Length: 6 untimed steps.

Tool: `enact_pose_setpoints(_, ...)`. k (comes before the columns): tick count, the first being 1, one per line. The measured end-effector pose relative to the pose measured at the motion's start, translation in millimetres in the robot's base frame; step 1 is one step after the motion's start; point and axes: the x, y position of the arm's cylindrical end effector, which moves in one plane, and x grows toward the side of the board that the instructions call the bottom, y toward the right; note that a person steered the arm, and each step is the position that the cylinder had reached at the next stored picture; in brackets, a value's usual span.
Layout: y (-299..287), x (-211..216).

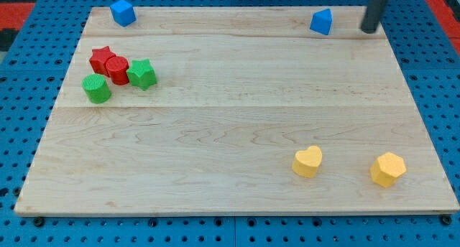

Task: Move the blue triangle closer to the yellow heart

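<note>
The blue triangle [322, 21] sits near the view's top right on the wooden board [230, 125]. The yellow heart [307, 161] lies at the view's lower right, far below the triangle. My tip [369, 30] is at the top right, just to the right of the blue triangle, with a small gap between them.
A yellow hexagon block [388, 169] lies right of the heart. A blue cube [122, 12] is at the top left. A red star [101, 58], red cylinder [117, 69], green star [142, 74] and green cylinder [96, 88] cluster at the left.
</note>
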Motion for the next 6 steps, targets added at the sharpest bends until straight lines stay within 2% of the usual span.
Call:
enact_pose_setpoints(1, -18.1, -51.9)
enact_pose_setpoints(2, -102.2, -56.8)
enact_pose_setpoints(3, -131.2, 11.0)
enact_pose_setpoints(4, -148.5, 35.4)
enact_pose_setpoints(5, -135.8, 18.0)
enact_pose_setpoints(6, -194.5, 43.8)
